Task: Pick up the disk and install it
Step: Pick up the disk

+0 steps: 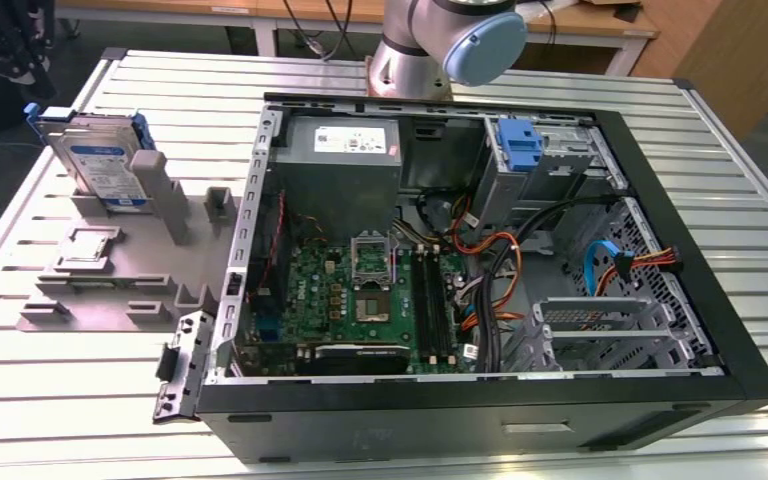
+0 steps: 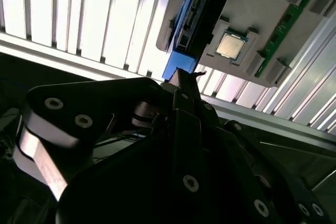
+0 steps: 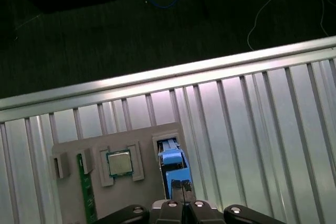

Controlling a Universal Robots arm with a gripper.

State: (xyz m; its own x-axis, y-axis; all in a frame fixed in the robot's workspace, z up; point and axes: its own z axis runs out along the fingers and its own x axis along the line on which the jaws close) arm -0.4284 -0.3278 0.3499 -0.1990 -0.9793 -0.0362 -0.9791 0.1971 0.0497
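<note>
The disk (image 1: 97, 160), silver with a blue-and-white label and blue side rails, stands on edge in a slot of the grey holder (image 1: 104, 290) at the exterior view's left. In both wrist views I look down on it from close above: the disk (image 3: 172, 163) shows its blue rail, and the disk (image 2: 186, 19) shows as a thin blue-edged strip. My gripper (image 3: 181, 186) hangs over it with the fingertips together and nothing between them; the gripper (image 2: 185, 74) tip lines up with the disk's blue end, apart from it.
An open computer case (image 1: 491, 390) lies at the centre and right, with a drive bay holding a blue bracket (image 1: 524, 150) and a grey power supply (image 1: 344, 140). The holder also carries a processor chip (image 3: 119, 163) and a green memory stick (image 3: 86, 192). The slatted table (image 3: 252, 129) edge is close.
</note>
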